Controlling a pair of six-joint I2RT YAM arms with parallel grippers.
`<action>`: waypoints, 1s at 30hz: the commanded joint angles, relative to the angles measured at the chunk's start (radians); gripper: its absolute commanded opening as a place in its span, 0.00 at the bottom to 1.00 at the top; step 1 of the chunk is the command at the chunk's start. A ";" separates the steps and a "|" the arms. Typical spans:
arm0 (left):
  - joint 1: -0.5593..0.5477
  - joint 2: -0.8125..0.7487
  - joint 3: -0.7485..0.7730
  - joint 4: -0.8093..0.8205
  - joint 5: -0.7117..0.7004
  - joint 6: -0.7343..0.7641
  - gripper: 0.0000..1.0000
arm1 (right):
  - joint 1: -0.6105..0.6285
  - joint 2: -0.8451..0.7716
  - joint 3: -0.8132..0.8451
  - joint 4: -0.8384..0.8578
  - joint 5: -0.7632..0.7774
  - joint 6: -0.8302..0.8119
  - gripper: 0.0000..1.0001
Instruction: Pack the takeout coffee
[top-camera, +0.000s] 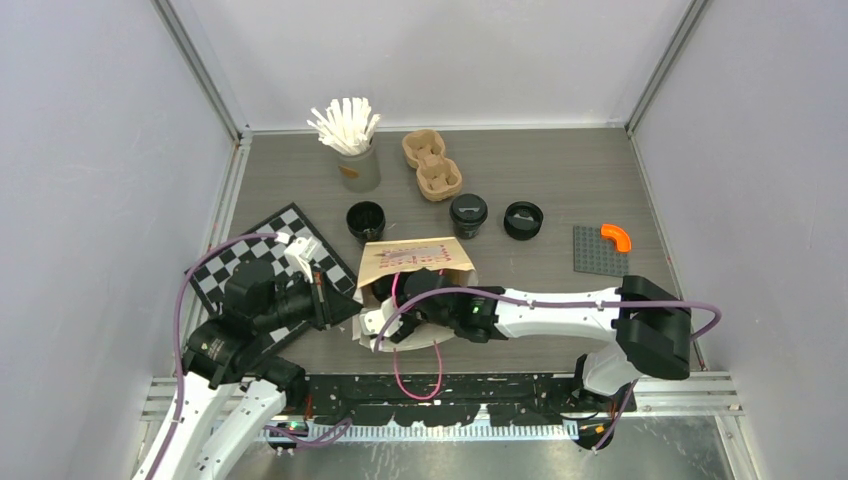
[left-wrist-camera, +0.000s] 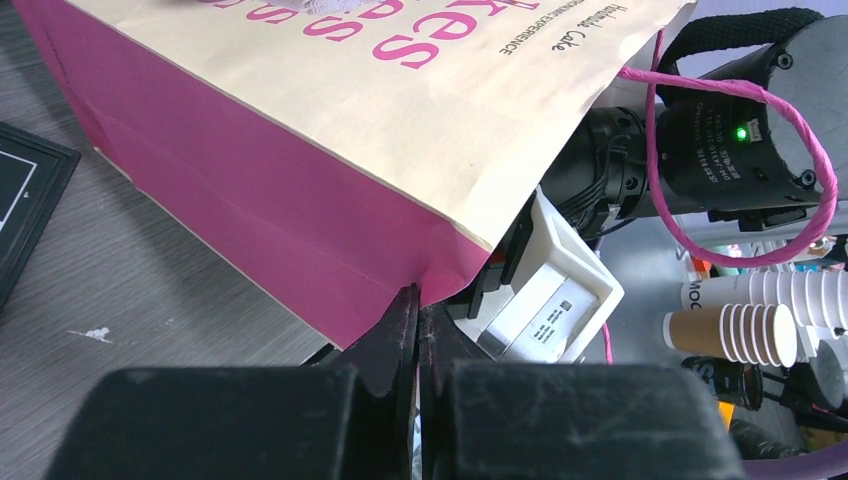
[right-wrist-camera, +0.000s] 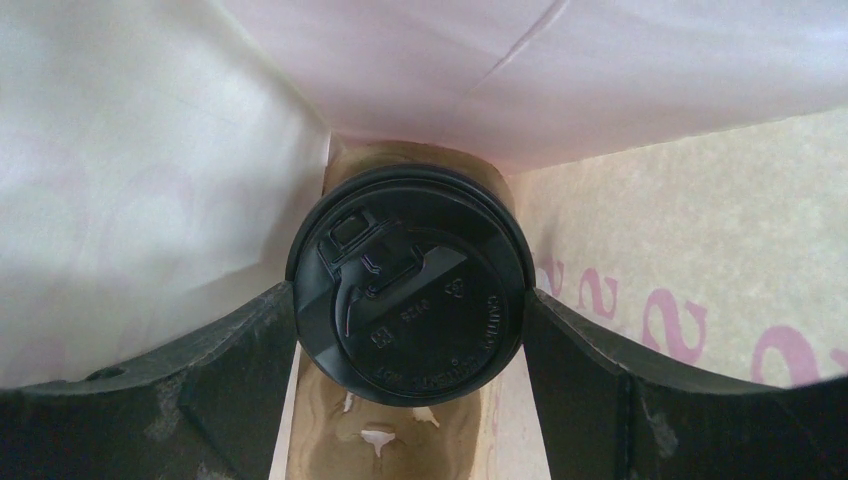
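The bag (left-wrist-camera: 350, 90) is tan with pink lettering; the lid (right-wrist-camera: 410, 285) is black.

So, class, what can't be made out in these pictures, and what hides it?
Top view: the right gripper and lidded cup are hidden inside the paper bag.
Right wrist view: the cup's side and lettering hide under its lid.
Left wrist view: the top edge cuts off the bag's print.

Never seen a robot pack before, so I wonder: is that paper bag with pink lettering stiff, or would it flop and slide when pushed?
The paper bag probably flops: its pale inner wall sags around the lidded cup. It likely slides easily too, since the left end effector pinches its pink corner, seemingly to steady it.
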 joint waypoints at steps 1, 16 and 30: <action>-0.002 -0.005 0.018 0.030 0.005 -0.021 0.00 | -0.003 0.010 0.047 0.025 -0.033 0.012 0.70; -0.002 -0.007 0.028 0.010 0.009 -0.021 0.00 | -0.008 0.108 0.096 0.022 0.062 0.032 0.71; -0.002 -0.006 0.075 -0.052 -0.098 -0.056 0.00 | -0.016 0.106 0.040 0.101 0.148 0.026 0.71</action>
